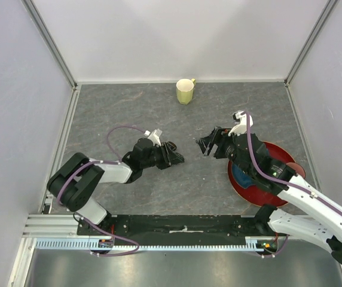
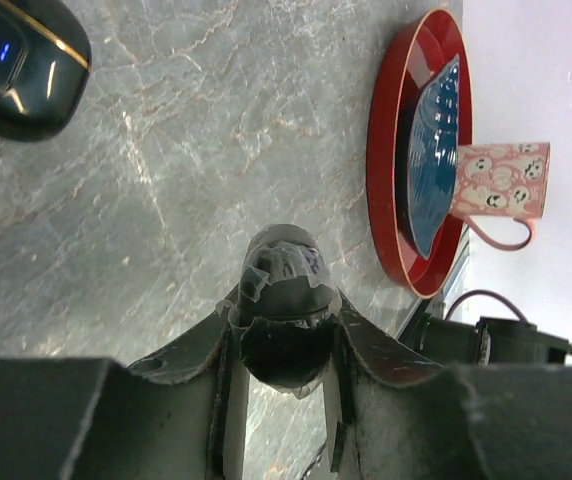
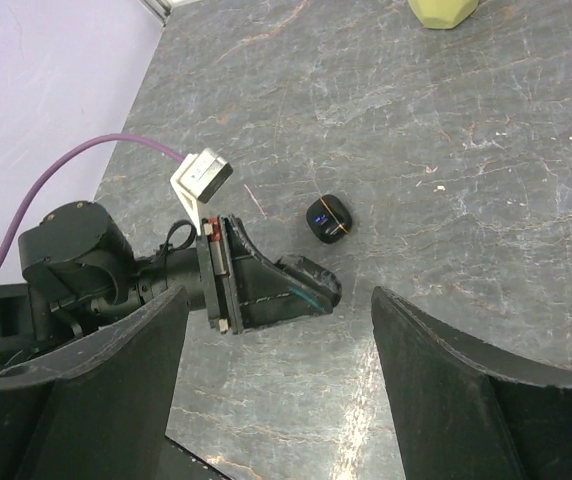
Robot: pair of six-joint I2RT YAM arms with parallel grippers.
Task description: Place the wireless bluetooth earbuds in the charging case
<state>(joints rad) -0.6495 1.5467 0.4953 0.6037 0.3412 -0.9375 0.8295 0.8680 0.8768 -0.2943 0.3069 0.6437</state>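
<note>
The charging case (image 3: 328, 219) is a small glossy black pod with a blue light. It lies on the grey table just beyond my left gripper's tip and also shows in the left wrist view (image 2: 16, 65). My left gripper (image 1: 176, 157) is shut on a small dark rounded piece, seemingly an earbud (image 2: 284, 352), held low over the table. The other earbuds are out of view. My right gripper (image 1: 207, 146) is wide open and empty, facing the left gripper a short way to its right.
A yellow-green mug (image 1: 185, 91) stands at the back centre. A red plate (image 1: 243, 190) holding a blue dish (image 2: 436, 150) sits under my right arm. A pink ghost-patterned mug (image 2: 501, 180) stands at its far side. White walls close in the table.
</note>
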